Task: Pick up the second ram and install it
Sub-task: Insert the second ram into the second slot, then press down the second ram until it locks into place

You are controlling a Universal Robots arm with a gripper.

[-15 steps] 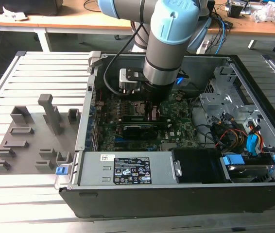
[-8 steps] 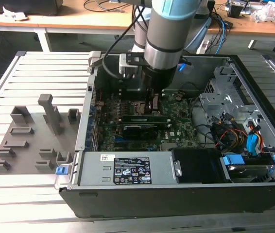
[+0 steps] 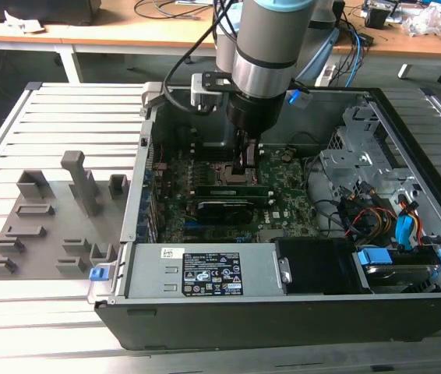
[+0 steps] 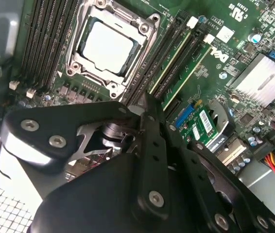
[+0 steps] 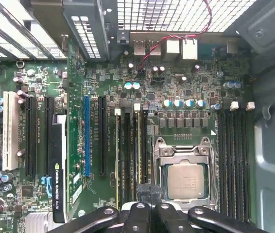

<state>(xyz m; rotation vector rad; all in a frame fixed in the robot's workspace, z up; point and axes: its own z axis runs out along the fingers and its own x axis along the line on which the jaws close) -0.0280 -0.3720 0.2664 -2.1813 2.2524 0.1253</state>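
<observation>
The bench [image 3: 18,117] is a slatted metal surface, pale grey, with wooden desks behind it strewn with cables. At the exterior view's left a grey fixture plate [image 3: 49,226] with upright posts lies flat on the slats. Just beside it, toward the exterior view's right, an open black computer case [image 3: 407,132] lies on its side, showing the green motherboard [image 3: 283,199], a silver power supply [image 3: 201,273] along the near edge, and a bundle of coloured wires toward the far right.

The arm reaches down into the case, its pincer [image 3: 245,160] low over the board near the CPU socket [image 5: 185,177]. In the second wrist view the pincer [image 4: 145,121] has its fingers drawn together, with a thin dark edge between them, but I cannot tell whether they grip anything.

The second ram [image 4: 186,73] is a long, thin green stick standing on edge in a slot just beside the socket, with a white latch at its end; another like it stands two slots over.
</observation>
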